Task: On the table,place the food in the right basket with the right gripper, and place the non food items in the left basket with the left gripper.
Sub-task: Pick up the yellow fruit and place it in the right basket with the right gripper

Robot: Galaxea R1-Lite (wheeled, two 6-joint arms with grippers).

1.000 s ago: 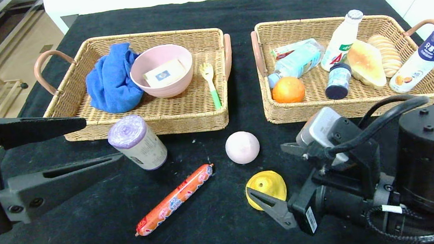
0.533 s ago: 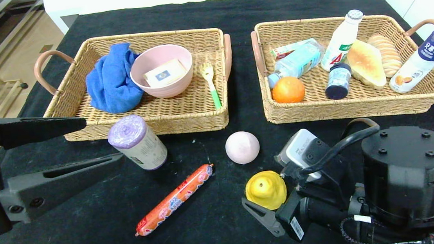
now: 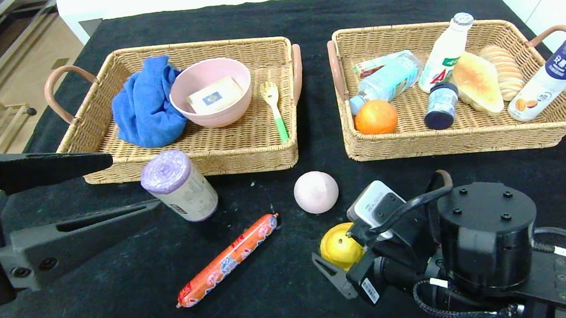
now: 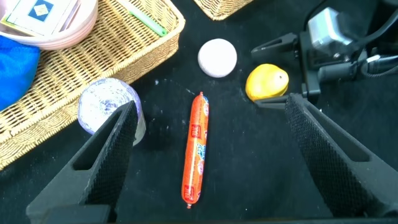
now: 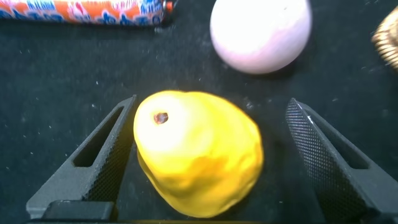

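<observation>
Right wrist view: the yellow pear (image 5: 198, 155) is seen lying on the desk (image 3: 285, 302) between the parted jaws of the right gripper (image 5: 211, 165), stem end toward one finger, while the left gripper (image 3: 126, 185), jaws apart, is parked well apart.

Left gripper (image 3: 126, 185): matte black and dark grey, two long tapered fingers (image 3: 58, 166) with slotted cut-outs and round screw recesses near the base; textured black pads on the inner faces in the left wrist view. Right gripper (image 3: 339, 249): grey-black wedge-shaped fingers (image 5: 93, 162) with cross-hatched grip pads. Mounted above: small silver-white camera module (image 3: 375, 207) with printed lettering. Behind: black cylindrical joint housing (image 3: 488, 223), flat top ringed with screws. Black cables looped over the housing, white tags on two. White barcode label (image 3: 370, 291) on the wrist body.
</observation>
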